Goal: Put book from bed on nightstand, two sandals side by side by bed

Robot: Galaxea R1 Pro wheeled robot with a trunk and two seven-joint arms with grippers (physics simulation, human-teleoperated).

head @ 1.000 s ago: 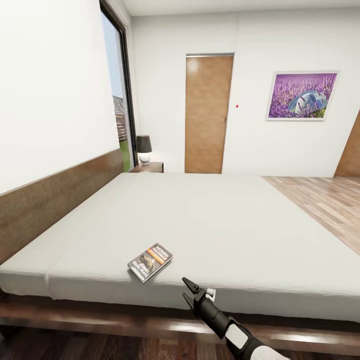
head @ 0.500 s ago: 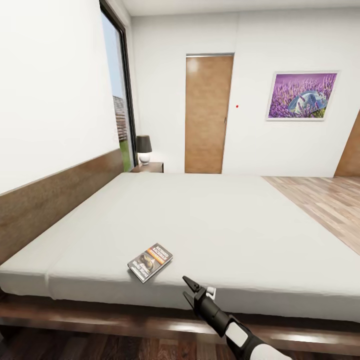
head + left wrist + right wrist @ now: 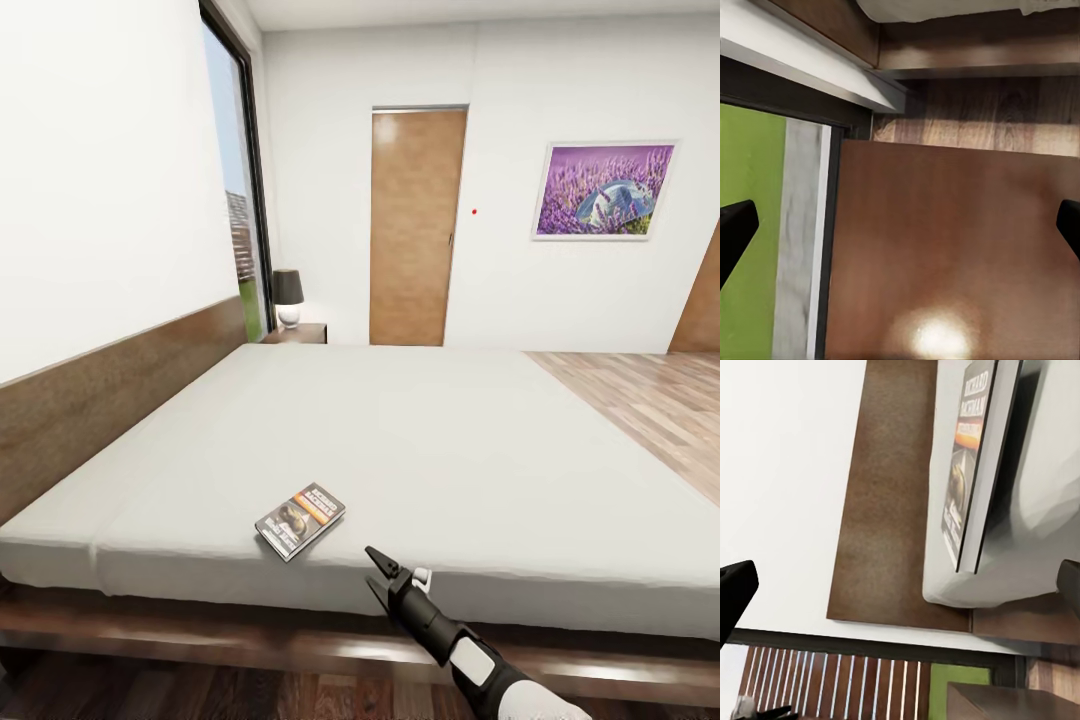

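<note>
The bed [image 3: 430, 440] spans my view, with the book [image 3: 300, 520] flat near its front edge, far from the nightstand [image 3: 298, 334]. I hold the right gripper [image 3: 376, 572], fingers spread and empty, just beside the book. This is the reach step; next I judge it needs a short advance, then closure on the book's edge.

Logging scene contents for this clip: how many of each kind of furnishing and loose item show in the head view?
Bed: 1
Book: 1
Nightstand: 1
Lamp: 1
Door: 1, plus part of another at the right edge
Framed picture: 1
Total: 6
</note>
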